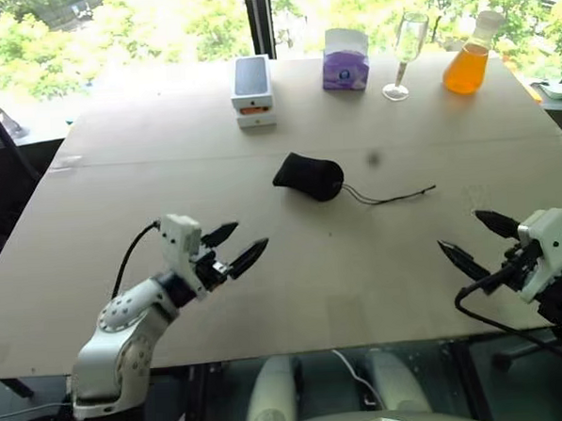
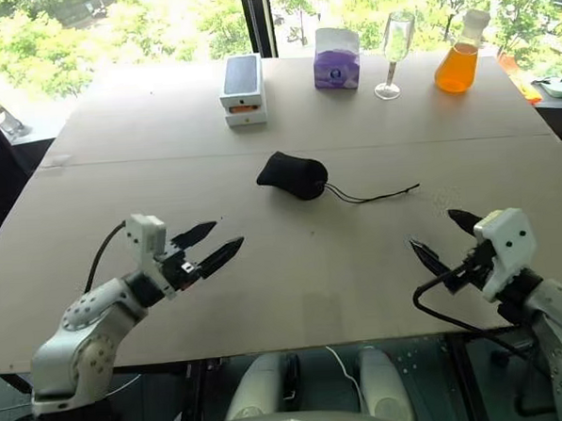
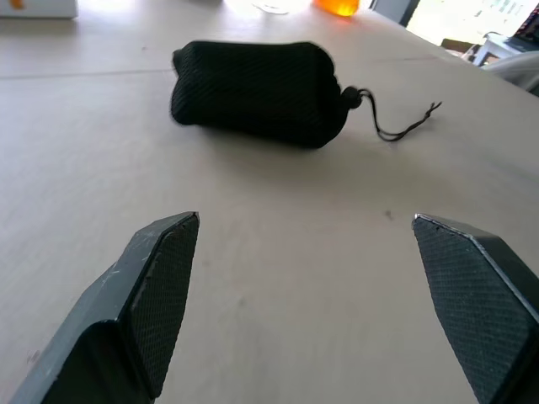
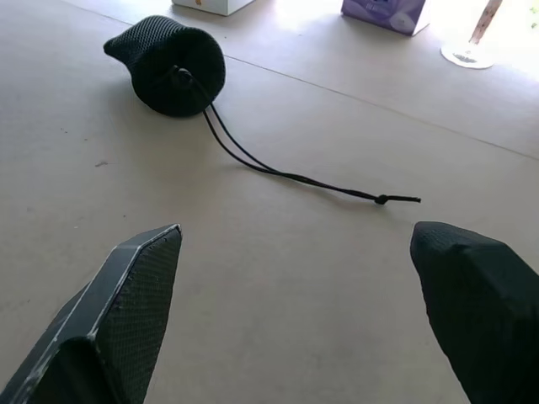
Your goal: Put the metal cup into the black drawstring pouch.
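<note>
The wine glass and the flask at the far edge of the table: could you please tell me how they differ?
The wine glass is clear, stemmed and looks empty, while the flask holds orange liquid. The wine glass is open at the top; the flask is capped with a pale stopper. The wine glass is slim on a round foot; the flask widens to a broad base. Both stand upright.

The surface [image 1: 180,331] is a pale beige board with a seam running across its far half. The black drawstring pouch [image 1: 308,176] lies on its side near the centre, cinched, its cord [image 1: 393,198] trailing toward the right edge. Along the far edge stand a white box [image 1: 252,89], a purple tissue box [image 1: 346,61], a stemmed glass [image 1: 406,53] and an orange-filled flask [image 1: 468,61].
</note>
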Action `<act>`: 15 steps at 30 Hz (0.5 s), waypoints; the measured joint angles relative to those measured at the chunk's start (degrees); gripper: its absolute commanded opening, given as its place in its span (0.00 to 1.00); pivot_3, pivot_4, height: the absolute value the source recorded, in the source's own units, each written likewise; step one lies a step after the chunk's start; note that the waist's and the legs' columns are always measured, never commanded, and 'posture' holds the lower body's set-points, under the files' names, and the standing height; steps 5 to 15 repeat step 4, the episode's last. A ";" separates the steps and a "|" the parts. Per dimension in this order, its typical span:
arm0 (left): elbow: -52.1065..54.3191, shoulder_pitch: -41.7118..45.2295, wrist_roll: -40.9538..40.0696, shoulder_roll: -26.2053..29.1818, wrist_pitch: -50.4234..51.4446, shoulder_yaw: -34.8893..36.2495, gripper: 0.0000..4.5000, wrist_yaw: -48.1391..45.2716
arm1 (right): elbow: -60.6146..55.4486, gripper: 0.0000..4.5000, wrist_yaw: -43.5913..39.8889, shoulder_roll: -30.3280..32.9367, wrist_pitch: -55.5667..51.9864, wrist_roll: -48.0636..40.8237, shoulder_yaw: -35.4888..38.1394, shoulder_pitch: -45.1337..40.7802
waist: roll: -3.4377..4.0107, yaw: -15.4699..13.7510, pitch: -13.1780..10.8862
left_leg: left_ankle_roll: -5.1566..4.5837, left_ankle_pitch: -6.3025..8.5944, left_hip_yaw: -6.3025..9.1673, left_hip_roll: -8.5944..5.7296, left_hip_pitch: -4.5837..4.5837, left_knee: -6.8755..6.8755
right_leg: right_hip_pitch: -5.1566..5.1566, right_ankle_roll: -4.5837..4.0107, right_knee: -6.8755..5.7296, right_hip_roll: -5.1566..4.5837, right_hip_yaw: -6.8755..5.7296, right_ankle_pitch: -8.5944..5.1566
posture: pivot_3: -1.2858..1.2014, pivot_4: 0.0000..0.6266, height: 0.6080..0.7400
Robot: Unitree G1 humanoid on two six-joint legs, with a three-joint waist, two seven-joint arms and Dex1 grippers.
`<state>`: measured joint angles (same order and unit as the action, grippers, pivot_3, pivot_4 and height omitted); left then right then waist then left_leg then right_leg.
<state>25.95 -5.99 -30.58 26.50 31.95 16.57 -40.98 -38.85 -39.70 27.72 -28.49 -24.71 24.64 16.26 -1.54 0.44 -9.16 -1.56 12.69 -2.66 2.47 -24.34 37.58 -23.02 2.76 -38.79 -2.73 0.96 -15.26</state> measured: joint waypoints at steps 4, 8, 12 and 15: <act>2.77 -2.19 -0.62 0.42 -1.11 1.13 0.93 0.97 | 0.40 0.99 0.15 -2.63 5.87 0.18 -2.26 1.54 | 0.01 0.00 0.02 | -0.02 0.03 -0.12 0.10 0.55 -0.13 | 0.54 -0.20 0.24 -0.01 0.07 -0.13 | 0.52 0.24 1.00; 2.77 -2.19 -0.62 0.42 -1.11 1.13 0.93 0.97 | 0.40 0.99 0.15 -2.63 5.87 0.18 -2.26 1.54 | 0.01 0.00 0.02 | -0.02 0.03 -0.12 0.10 0.55 -0.13 | 0.54 -0.20 0.24 -0.01 0.07 -0.13 | 0.52 0.24 1.00; 2.77 -2.19 -0.62 0.42 -1.11 1.13 0.93 0.97 | 0.40 0.99 0.15 -2.63 5.87 0.18 -2.26 1.54 | 0.01 0.00 0.02 | -0.02 0.03 -0.12 0.10 0.55 -0.13 | 0.54 -0.20 0.24 -0.01 0.07 -0.13 | 0.52 0.24 1.00; 2.77 -2.19 -0.62 0.42 -1.11 1.13 0.93 0.97 | 0.40 0.99 0.15 -2.63 5.87 0.18 -2.26 1.54 | 0.01 0.00 0.02 | -0.02 0.03 -0.12 0.10 0.55 -0.13 | 0.54 -0.20 0.24 -0.01 0.07 -0.13 | 0.52 0.24 1.00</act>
